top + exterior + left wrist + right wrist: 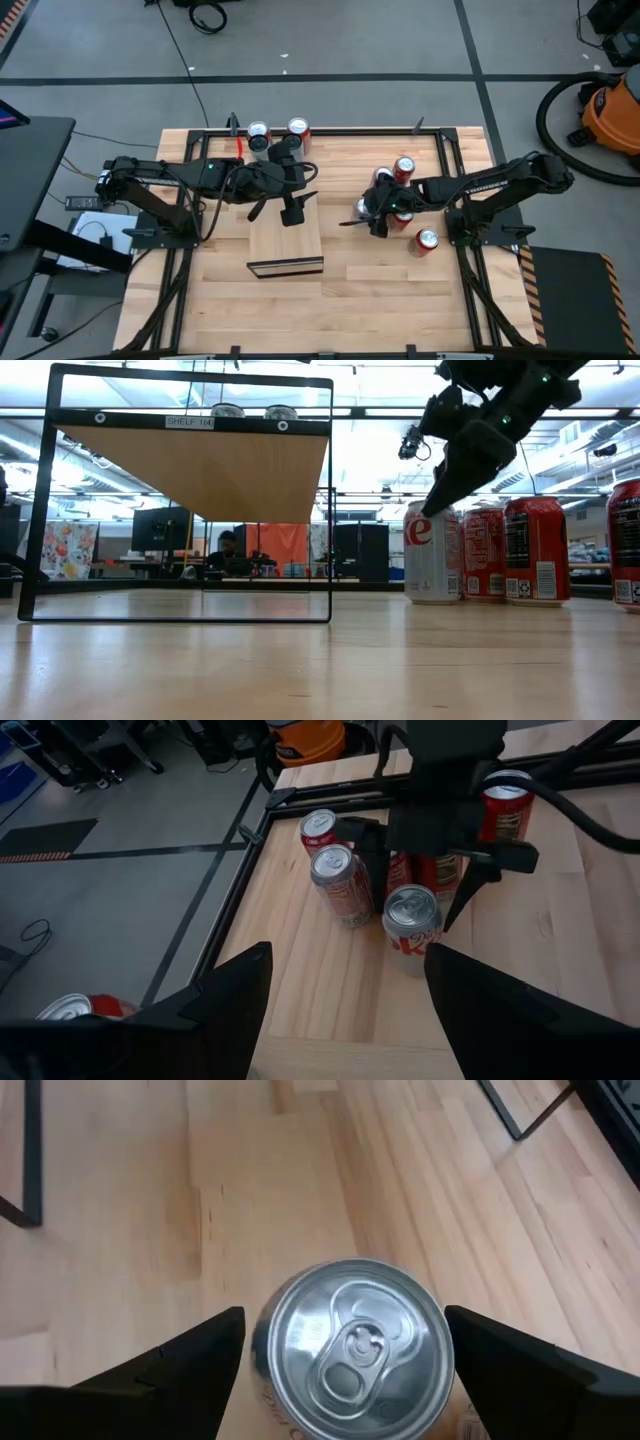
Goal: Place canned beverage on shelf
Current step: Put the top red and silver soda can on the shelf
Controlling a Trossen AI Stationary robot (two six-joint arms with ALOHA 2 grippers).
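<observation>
A white can with a silver top (350, 1345) stands upright on the table, the one nearest the shelf in a cluster of red cans (535, 550). My right gripper (345, 1315) is open and slants down over it, one finger on each side of its top rim with a small gap; the left wrist view shows this too (415, 885). The shelf (285, 240), a pale wood slab on a black frame (190, 465), stands left of the cans. My left gripper (293, 210) hovers open above the shelf, holding nothing.
Red cans stand close behind and beside the white can (404, 168), and one stands apart nearer the front (427, 240). Two more cans stand on the shelf, at its far end. Bare tabletop lies between the shelf and the cluster (340, 250).
</observation>
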